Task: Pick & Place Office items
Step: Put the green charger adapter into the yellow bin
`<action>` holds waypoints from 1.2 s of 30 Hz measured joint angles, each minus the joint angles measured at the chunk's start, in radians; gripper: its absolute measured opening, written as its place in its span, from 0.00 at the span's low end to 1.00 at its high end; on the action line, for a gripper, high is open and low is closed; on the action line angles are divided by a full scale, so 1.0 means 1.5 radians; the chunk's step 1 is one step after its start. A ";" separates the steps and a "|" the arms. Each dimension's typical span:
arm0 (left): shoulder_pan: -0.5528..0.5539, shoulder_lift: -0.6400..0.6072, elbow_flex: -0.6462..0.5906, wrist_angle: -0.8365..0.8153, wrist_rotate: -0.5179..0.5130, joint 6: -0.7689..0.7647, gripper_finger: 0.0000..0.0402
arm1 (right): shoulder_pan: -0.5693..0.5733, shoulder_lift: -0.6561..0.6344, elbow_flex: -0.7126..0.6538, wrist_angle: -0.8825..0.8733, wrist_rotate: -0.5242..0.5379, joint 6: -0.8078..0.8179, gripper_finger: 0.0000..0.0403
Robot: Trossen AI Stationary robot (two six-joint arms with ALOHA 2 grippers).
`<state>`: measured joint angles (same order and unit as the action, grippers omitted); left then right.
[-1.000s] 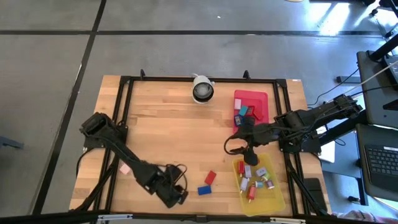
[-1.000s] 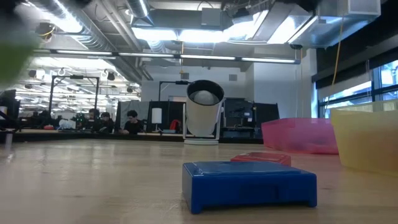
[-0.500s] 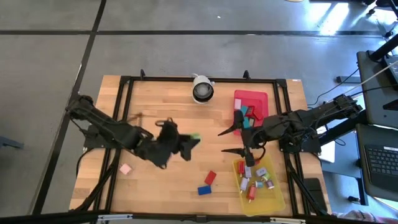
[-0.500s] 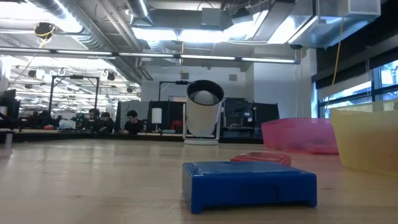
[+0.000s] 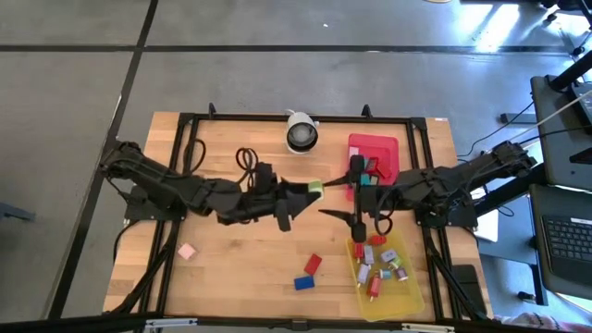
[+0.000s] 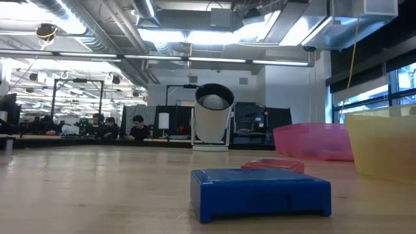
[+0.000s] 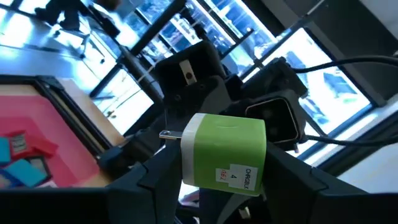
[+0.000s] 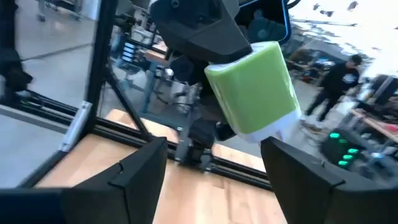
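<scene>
My left gripper [image 5: 308,191] is shut on a green block [image 5: 315,188] with a white end and metal prongs [image 7: 168,134], high above the middle of the table. My right gripper [image 5: 340,190] faces it from the right and stands open. Its fingers [image 8: 144,171] are apart and a little short of the green block [image 8: 252,87]; they touch nothing. A blue block [image 5: 304,283], a red block [image 5: 313,265] and a pink block [image 5: 187,251] lie flat on the table. Several more items lie in the red tray [image 5: 384,143] and the yellow tray [image 5: 412,298]. My left gripper pinches the green block by two opposite sides [image 7: 193,177] between its two fingers. The fingers come level from the table's left. The block is lifted clear of the table, its free end toward my right gripper.
A white round camera [image 5: 301,132] stands at the far edge's middle. In the low view the blue block [image 6: 260,192] lies nearest, the red block [image 6: 273,166] behind it, and the trays [image 6: 383,143] at the right. A black frame [image 5: 185,139] rims the table.
My left gripper has risen from the table's near edge and swung toward the far right, tipping from pointing down to level, with the green block lifted clear. My right gripper has tipped up to level and rolled, its fingers now toward the left gripper.
</scene>
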<state>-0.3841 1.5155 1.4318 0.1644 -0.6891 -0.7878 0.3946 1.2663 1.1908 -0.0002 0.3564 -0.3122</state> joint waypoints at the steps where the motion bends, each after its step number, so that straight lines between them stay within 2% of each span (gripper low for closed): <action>1: 0.005 0.001 0.000 0.003 0.009 -0.003 0.46 | 0.000 0.002 0.000 0.003 0.013 -0.007 0.65; 8: 0.016 0.009 0.000 -0.005 0.023 -0.024 0.46 | 0.001 0.010 -0.002 0.002 0.100 -0.035 0.65; 18: 0.014 0.006 0.000 0.000 0.034 -0.028 0.46 | 0.001 0.010 -0.001 0.012 0.136 -0.098 0.65; 22: 0.010 0.008 0.000 -0.007 0.061 -0.040 0.46 | -0.001 0.007 0.001 0.023 0.197 -0.136 0.65; 25: 0.010 0.007 0.000 -0.010 0.082 -0.045 0.46 | -0.001 0.008 0.001 0.024 0.221 -0.120 0.65; 27: 0.010 0.007 0.000 -0.011 0.082 -0.041 0.46 | -0.001 0.008 0.001 0.025 0.207 -0.092 0.65; 32: 0.009 0.007 0.000 -0.005 0.091 -0.039 0.46 | -0.001 0.007 0.001 0.020 0.081 -0.038 0.65; 36: 0.009 0.007 0.000 -0.005 0.112 -0.044 0.46 | -0.001 0.007 0.001 0.008 0.067 -0.019 0.65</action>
<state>-0.3708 1.5265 1.4311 0.1566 -0.5216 -0.8545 0.3935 1.2766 1.1915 0.0124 0.4576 -0.3404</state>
